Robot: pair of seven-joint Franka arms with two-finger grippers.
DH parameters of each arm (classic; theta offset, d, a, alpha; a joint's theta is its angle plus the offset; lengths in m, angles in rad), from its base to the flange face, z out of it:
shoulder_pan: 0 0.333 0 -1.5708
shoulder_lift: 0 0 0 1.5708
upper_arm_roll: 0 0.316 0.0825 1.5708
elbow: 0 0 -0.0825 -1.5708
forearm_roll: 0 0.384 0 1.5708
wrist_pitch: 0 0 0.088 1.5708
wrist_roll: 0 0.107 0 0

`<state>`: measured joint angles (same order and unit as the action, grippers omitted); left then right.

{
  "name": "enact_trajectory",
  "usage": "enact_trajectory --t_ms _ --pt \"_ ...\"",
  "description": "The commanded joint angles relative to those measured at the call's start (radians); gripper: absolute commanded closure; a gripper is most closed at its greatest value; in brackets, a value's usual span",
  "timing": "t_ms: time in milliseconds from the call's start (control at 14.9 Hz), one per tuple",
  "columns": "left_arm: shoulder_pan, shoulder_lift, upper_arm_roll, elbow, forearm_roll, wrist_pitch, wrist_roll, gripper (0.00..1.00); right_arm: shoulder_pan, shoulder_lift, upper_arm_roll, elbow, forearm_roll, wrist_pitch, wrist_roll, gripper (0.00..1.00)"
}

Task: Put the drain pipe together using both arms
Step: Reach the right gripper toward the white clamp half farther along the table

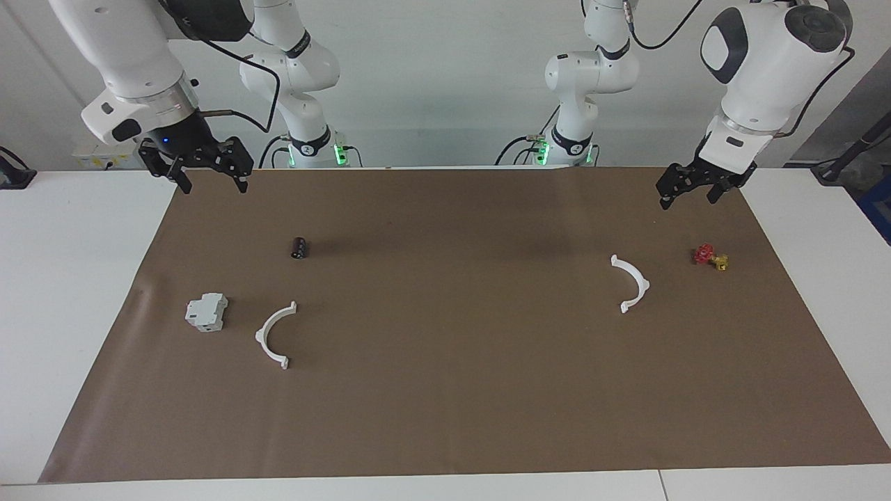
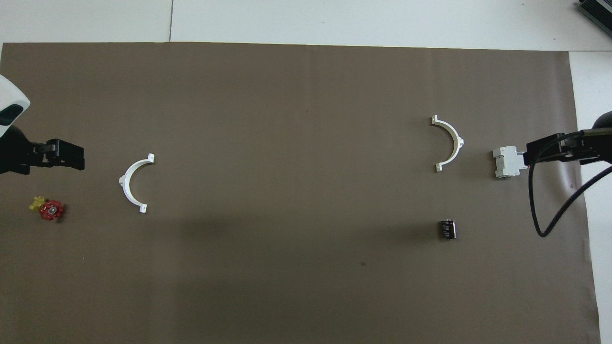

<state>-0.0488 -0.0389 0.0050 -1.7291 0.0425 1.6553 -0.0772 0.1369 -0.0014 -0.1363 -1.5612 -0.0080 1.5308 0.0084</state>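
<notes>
I see the two thin white plastic half-circle arcs lying well apart on the brown paper-covered surface [image 1: 445,417]: one [image 1: 273,334] beside the grey-white boxy block [image 1: 207,312], the other [image 1: 632,283] near a small red-and-yellow valve [image 1: 710,257]. The right gripper [image 1: 209,174] hangs with fingers spread; the left gripper [image 1: 689,193] likewise, both holding nothing.

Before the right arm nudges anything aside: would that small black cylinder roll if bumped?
Probably. The black cylinder lies on its side on the flat brown mat, so a nudge across its length would likely roll it. It looks small, so probably light.
</notes>
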Motion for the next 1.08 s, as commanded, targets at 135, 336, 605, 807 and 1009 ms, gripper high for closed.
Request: enact_trajectory --t_ms 135,336,605,807,1009 --pt "-0.011 -0.021 0.006 -0.024 -0.01 0.021 0.01 0.0 -0.006 -0.029 0.004 -0.03 0.005 -0.004 0.012 0.0" --pt "-0.011 -0.019 0.001 -0.021 -0.01 0.018 0.007 0.0 -0.006 -0.037 0.006 -0.052 0.006 0.009 0.022 0.0" --pt "-0.011 -0.022 0.006 -0.021 -0.01 0.015 0.011 0.0 -0.014 -0.071 0.006 -0.192 0.02 0.19 -0.005 0.0" --pt "-0.011 -0.022 0.012 -0.023 -0.01 0.018 0.014 0.0 -0.017 0.004 0.006 -0.252 0.037 0.339 -0.028 0.0" --pt "-0.011 -0.024 0.013 -0.023 -0.01 0.02 0.014 0.0 -0.036 0.127 0.006 -0.277 0.098 0.503 -0.145 0.0"
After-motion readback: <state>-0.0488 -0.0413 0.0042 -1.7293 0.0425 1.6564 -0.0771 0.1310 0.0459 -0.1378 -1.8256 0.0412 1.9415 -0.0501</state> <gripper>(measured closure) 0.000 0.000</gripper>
